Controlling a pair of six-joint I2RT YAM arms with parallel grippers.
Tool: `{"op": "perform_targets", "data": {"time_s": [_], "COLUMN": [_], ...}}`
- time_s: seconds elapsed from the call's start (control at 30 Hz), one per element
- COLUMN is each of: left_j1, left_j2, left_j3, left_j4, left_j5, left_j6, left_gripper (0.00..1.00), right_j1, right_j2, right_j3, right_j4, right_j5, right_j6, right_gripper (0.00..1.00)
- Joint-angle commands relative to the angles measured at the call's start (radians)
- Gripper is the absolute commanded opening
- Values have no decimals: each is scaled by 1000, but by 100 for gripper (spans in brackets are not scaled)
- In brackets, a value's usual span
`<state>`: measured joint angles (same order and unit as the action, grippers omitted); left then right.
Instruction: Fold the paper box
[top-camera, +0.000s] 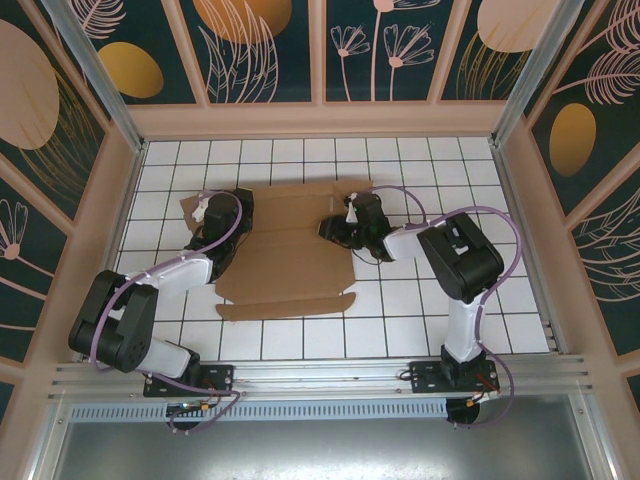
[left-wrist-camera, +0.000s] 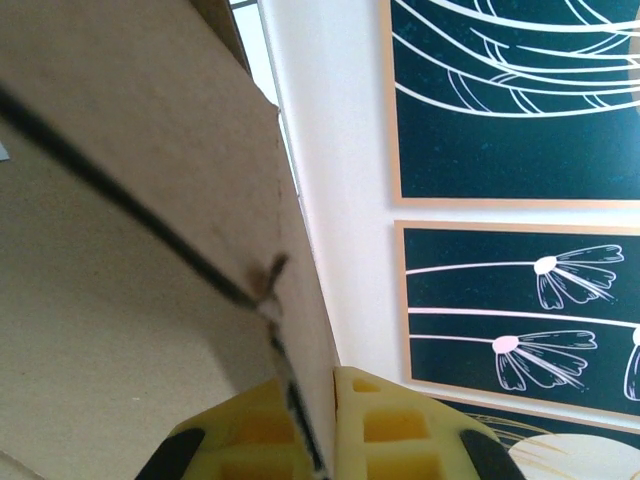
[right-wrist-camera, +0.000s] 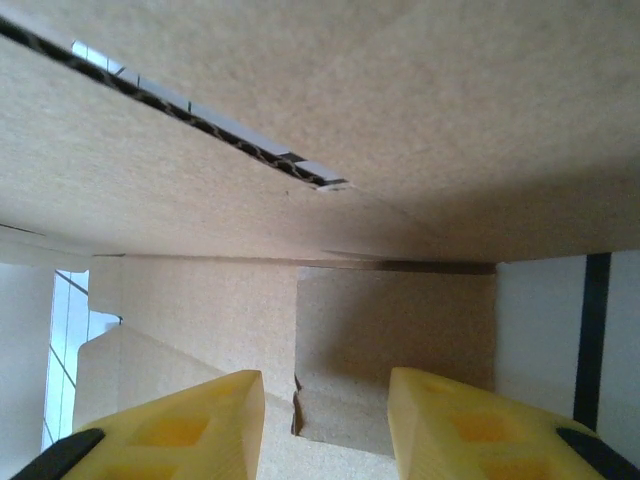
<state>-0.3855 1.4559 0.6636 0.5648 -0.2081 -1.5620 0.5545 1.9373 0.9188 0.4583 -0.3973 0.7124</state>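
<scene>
No readable text, no labels (anywhere)

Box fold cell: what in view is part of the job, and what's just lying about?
Job:
- paper box, brown cardboard sheet on the table
- left gripper, clamped on the box's edge
- right gripper, fingers apart at a flap

Not the job:
- white tiled table
- patterned wall panels
- metal rail at the near edge

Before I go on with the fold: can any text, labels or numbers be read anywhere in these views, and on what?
No readable text in any view.
The paper box: plain brown cardboard, unprinted.
The wall panels: flower and leaf drawings, no words.
</scene>
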Motion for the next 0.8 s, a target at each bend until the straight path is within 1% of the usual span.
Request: {"op": "perform_targets", "data": {"time_s": [0.0, 0.1, 0.13, 0.17, 0.23, 0.27, 0.33, 0.43, 0.5, 0.53, 0.57, 0.6, 0.63, 0.7, 0.77], "left_j1": [-4, -4, -4, -4, -5, -4, -4, -4, -4, -4, -3, -3, -3, -3, -3], "left_j2": [-28, -44, -46, -48, -51, -52, -52, -44, -31, -22, -12, -4, 6, 23, 33], "left_j3": [-18, -11, -5, 0, 5, 5, 5, 34, 72, 92, 106, 120, 127, 141, 149], "left_j4": [-48, -51, -57, -60, -56, -52, -40, -65, -115, -134, -144, -151, -151, -153, -163], "left_j5": [-2, -10, -10, -7, -2, 2, 8, 13, 19, 28, 42, 60, 75, 100, 106], "left_j6": [-3, 28, 41, 55, 71, 71, 72, 75, 77, 77, 76, 67, 57, 37, 28], "left_gripper": [0, 0, 0, 0, 0, 0, 0, 0, 0, 0, 0, 0, 0, 0, 0], "right_j1": [2, -2, -34, -44, -73, -90, -136, -190, -240, -254, -275, -309, -345, -383, -389], "right_j2": [-69, -231, -298, -357, -499, -545, -612, -680, -712, -720, -715, -687, -642, -555, -489], "right_j3": [-36, -109, -141, -171, -267, -295, -308, -318, -361, -387, -386, -353, -306, -234, -209], "right_j4": [7, 14, 14, 20, 78, 94, 60, 25, 100, 165, 184, 161, 101, 20, 11], "right_j5": [56, 66, 79, 92, 114, 119, 155, 270, 316, 371, 405, 408, 398, 371, 293], "right_j6": [-38, -133, -174, -212, -289, -310, -351, -441, -536, -599, -640, -674, -695, -728, -773], "right_gripper": [41, 45, 45, 43, 42, 42, 42, 42, 40, 38, 36, 34, 32, 30, 30]}}
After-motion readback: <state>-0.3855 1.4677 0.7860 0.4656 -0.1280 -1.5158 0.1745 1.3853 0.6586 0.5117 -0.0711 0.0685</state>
